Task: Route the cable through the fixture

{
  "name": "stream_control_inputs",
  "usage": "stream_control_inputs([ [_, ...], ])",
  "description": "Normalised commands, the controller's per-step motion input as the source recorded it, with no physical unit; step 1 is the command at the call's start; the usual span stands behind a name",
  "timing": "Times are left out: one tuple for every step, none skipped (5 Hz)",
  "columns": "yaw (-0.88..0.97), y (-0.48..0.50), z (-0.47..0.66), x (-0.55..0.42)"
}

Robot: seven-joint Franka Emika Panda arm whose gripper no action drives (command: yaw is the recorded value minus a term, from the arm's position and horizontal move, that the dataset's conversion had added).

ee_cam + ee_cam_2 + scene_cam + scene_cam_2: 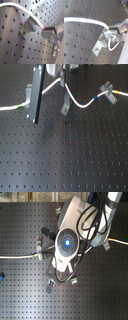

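The white cable (80, 104) lies on the black perforated board. In the first exterior view it runs from the left edge with a green band (20, 106), rises to my gripper (63, 83), then sags past a blue band (94, 99) to the right. My gripper is shut on the cable just above a grey fixture clip (65, 109). In the first wrist view the cable (27, 12) passes through my fingertips (45, 30), beside the clip (28, 29). The second wrist view shows the same cable (89, 21), gripper (109, 31) and clip (101, 43).
A second grey clip (106, 88) at the first exterior view's right holds the cable just before its yellow band (114, 93). A long black bar (36, 94) hangs off the arm to the left. In the second exterior view the arm (67, 242) hides the middle.
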Motion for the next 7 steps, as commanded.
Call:
stream_control_inputs([
  [-0.10,-0.056,0.52,-0.078],
  [0.00,0.026,0.18,-0.041],
  [0.00,0.000,0.02,0.000],
  [0.08,0.084,0.24,-0.151],
  [0.19,0.142,0.29,-0.170],
  [0.16,0.235,0.31,-0.042],
  [0.13,0.119,0.49,0.010],
])
